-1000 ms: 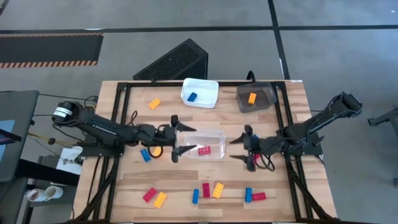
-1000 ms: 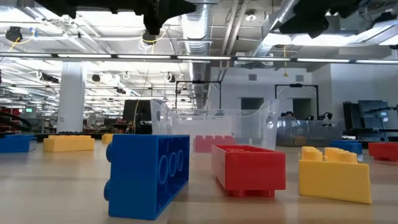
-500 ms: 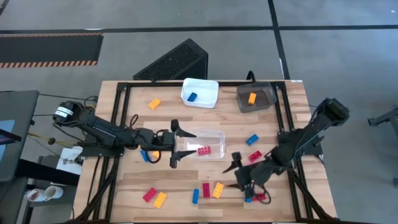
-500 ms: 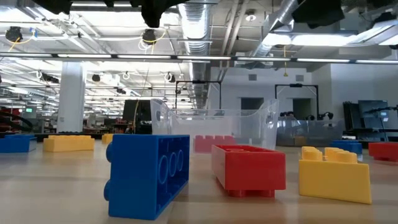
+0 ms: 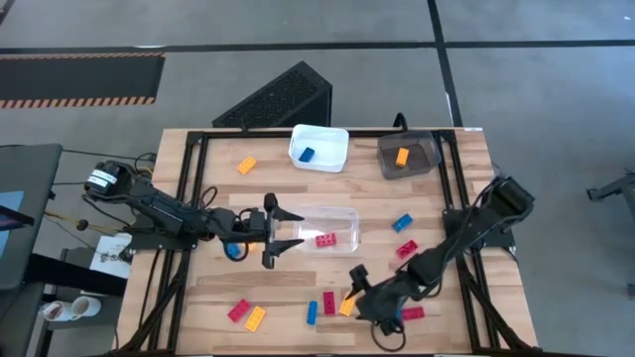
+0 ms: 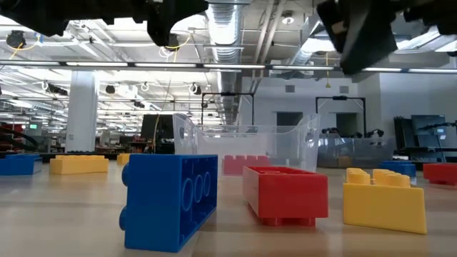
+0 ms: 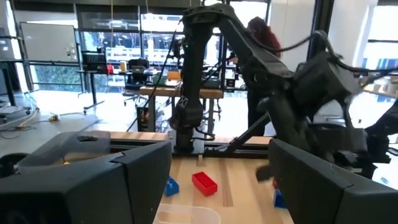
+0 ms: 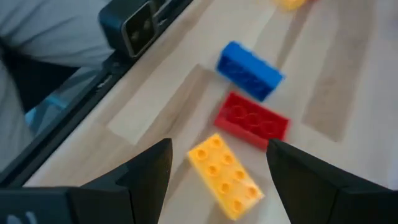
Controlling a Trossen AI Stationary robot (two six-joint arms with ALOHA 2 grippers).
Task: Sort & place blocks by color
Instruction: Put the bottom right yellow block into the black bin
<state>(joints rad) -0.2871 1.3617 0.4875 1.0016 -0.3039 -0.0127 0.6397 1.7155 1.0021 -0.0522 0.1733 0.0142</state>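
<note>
- Your right gripper [image 5: 365, 295] is over the near edge of the table [image 5: 437, 193], right above three blocks in a row: a yellow block [image 8: 225, 175], a red block [image 8: 252, 120] and a blue block [image 8: 250, 61].
- Its two fingers are wide open and it holds nothing. The yellow block sits between them in the right wrist view.
- I think the yellow block is the one to grab now. Go straight down so one finger lands on each long side.
- The red block is just beside the yellow one, maybe touching. Keep your finger from bumping it, or it may slide away.
- Close gently, then lift straight up before you move sideways.
- The grey bin [image 5: 409, 155] at the far side has an orange block in it, so I think yellow goes there.
- The white bin [image 5: 319, 147] has a blue block. The clear bin [image 5: 319, 229] in the middle has a red one.
- Your left gripper [image 5: 270, 230] waits at the clear bin's end, fingers apart, holding nothing. Leave it there.
- More blocks lie around the table for later.
</note>
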